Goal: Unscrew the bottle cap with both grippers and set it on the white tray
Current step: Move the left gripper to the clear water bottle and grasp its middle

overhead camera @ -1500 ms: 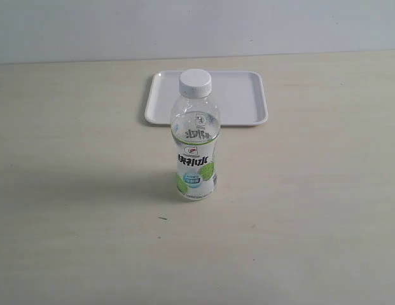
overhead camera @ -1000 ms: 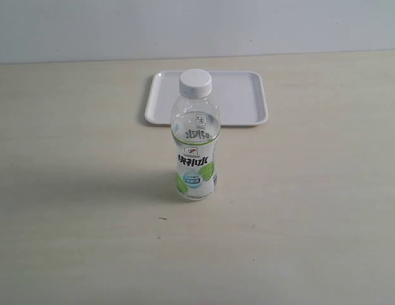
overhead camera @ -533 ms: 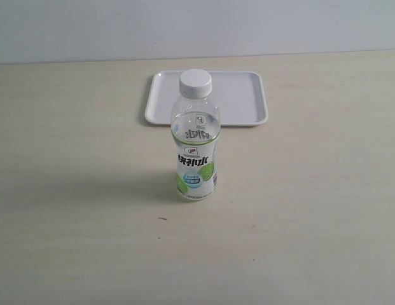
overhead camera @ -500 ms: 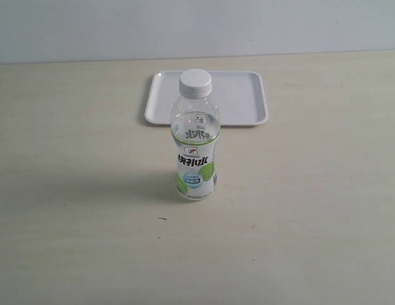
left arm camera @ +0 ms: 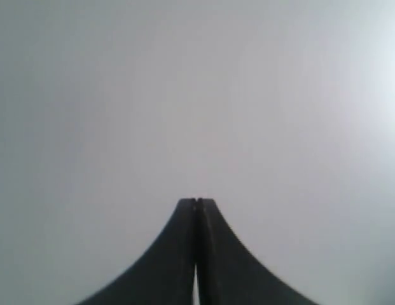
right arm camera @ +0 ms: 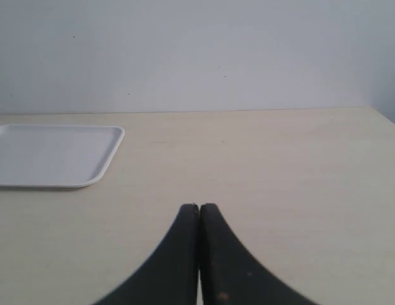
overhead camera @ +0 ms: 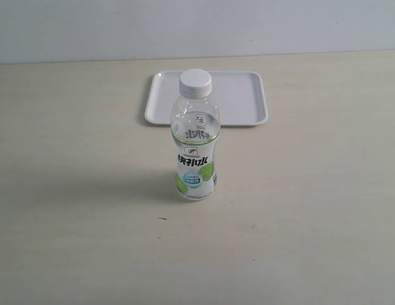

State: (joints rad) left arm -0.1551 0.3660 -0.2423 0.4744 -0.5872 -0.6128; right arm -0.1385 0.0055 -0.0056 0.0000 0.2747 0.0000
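one bottle, one cap, one tray, two grippers.

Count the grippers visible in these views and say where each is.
2. Left gripper: left wrist view only, shut. Right gripper: right wrist view only, shut, over the table. Neither shows in the exterior view.

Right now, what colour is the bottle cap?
White. The bottle cap shows best in the exterior view.

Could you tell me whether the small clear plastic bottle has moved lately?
No; the small clear plastic bottle stands where it did, its white cap overlapping the flat white tray unchanged.
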